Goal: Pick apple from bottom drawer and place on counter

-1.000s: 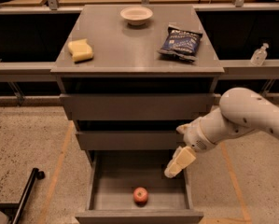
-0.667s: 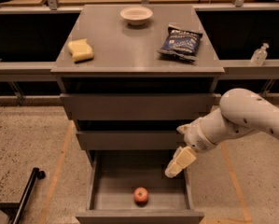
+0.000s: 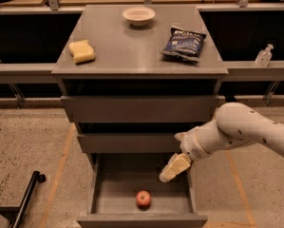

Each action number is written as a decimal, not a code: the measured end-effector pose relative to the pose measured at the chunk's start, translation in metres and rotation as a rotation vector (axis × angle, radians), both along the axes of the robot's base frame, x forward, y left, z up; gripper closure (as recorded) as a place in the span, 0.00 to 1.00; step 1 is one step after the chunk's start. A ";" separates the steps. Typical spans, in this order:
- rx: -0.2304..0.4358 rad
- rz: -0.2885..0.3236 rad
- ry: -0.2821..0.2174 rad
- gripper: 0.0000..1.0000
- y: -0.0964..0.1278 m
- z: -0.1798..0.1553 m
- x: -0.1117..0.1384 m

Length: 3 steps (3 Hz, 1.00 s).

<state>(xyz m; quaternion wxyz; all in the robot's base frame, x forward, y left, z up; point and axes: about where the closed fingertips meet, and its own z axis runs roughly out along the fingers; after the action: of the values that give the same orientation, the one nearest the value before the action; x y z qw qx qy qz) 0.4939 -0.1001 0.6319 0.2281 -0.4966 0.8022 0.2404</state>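
Grey counter (image 3: 132, 46): bowl (image 3: 138, 15), sponge (image 3: 81, 51), chip bag (image 3: 184, 44); speckled floor (image 3: 27, 141). Gripper (image 3: 173, 170) over open bottom drawer (image 3: 122, 184), right of apple (image 3: 143, 198), grip state unclear.

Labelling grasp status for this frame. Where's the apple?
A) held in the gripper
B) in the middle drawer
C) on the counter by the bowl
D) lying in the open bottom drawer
D: the apple lies on the floor of the open bottom drawer, near its front, while the gripper hangs above the drawer's right side, apart from it.
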 end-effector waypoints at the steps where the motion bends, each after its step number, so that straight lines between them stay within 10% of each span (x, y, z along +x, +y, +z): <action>1: -0.002 -0.004 0.013 0.00 0.014 -0.039 0.015; 3: -0.003 -0.020 0.034 0.00 0.013 -0.047 0.015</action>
<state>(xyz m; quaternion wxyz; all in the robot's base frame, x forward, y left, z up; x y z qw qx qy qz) 0.5085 -0.0873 0.5851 0.2159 -0.4847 0.8114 0.2452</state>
